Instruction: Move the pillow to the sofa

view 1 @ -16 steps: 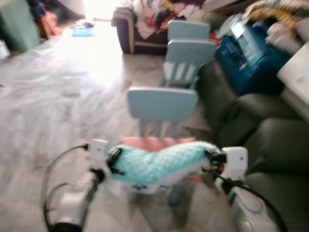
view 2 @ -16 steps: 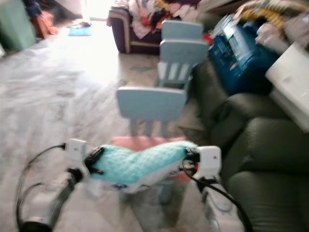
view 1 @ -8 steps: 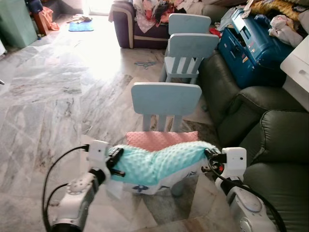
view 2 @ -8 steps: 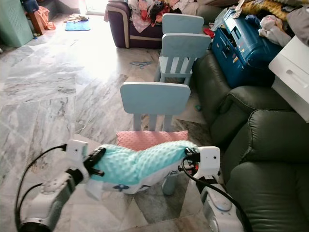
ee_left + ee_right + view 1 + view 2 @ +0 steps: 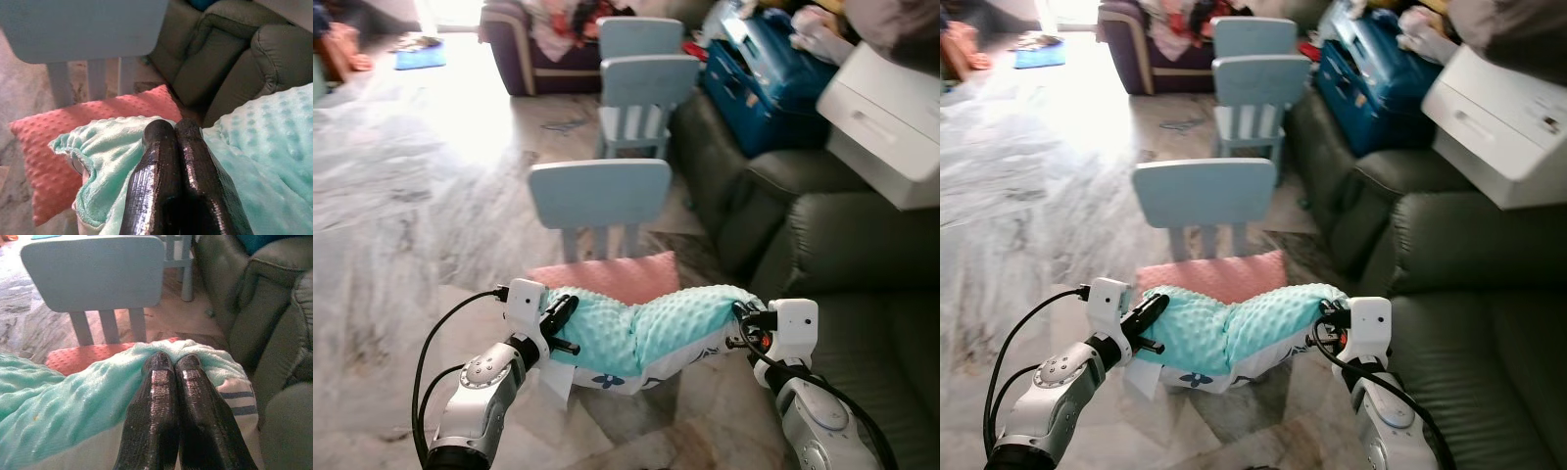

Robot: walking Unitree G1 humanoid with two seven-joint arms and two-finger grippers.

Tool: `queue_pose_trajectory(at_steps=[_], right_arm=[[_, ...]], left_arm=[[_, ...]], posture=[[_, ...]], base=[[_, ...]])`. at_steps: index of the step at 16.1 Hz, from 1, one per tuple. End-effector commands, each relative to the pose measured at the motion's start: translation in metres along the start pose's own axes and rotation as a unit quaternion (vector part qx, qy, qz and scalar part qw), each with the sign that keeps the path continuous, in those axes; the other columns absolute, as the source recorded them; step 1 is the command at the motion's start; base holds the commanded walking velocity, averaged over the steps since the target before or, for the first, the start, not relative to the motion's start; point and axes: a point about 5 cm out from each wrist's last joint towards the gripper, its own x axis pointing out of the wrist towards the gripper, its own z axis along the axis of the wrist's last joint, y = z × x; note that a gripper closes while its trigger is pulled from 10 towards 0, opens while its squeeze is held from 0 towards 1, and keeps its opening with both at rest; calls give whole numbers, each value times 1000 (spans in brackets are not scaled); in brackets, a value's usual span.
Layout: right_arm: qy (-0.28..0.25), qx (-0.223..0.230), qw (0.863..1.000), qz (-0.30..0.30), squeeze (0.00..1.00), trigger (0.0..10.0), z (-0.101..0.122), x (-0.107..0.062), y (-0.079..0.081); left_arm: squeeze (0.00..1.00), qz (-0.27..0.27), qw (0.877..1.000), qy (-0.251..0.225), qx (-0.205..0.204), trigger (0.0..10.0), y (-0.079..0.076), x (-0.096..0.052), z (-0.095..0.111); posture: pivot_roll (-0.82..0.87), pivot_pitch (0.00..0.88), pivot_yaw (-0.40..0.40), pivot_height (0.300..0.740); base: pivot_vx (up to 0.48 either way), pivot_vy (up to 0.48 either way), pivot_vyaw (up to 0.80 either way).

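Pillow [image 5: 641,328], mint green with a dotted plush top and a white patterned underside, hangs in the air between two grippers, sagging a little in the middle. One gripper pinches each end: the left gripper [image 5: 560,315] has its two black fingers [image 5: 168,191] pressed together on the pillow's left edge, and the right gripper [image 5: 744,315] has its two fingers [image 5: 171,411] clamped the same way on the right edge. Just behind and below the held pillow lies one pink pillow [image 5: 607,276], resting on the seat of the nearest of three pale blue small chairs [image 5: 599,196] lined up one behind another on the marble floor [image 5: 401,225]. One dark green sofa [image 5: 842,264] stands just to the right, with one blue case [image 5: 764,78] and one white box [image 5: 886,127] on it.
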Motion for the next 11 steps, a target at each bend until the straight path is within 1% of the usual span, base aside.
queue_pose_trajectory(at_steps=[1, 3, 9, 10, 11], right_arm=[[-11, -2, 1000, 0, 0, 10000, 7, -1, -1], [-11, -4, 1000, 0, 0, 10000, 7, -1, -2], [-9, -5, 1000, 2, 0, 10000, 6, -2, -2], [-8, -5, 1000, 2, 0, 10000, 6, -2, -1], [-8, -5, 1000, 2, 0, 10000, 6, -2, -2]], left_arm=[[0, -4, 1000, -8, 3, 10000, -1, 2, 3], [0, 3, 1000, -10, -13, 10000, 1, 1, 2], [0, 2, 1000, -14, -9, 10000, 1, 1, 2], [0, 5, 1000, -17, -20, 10000, 1, 0, 2], [0, 7, 1000, -17, -23, 10000, 2, 0, 1]], posture=[[-160, 84, -47, 740], [-160, 84, -48, 740], [-162, 86, -49, 740], [-163, 87, -50, 740], [-163, 87, -51, 740]], base=[[0, 0, -800], [0, 0, -800], [0, 0, -800], [0, 0, -800], [0, 0, -800]])
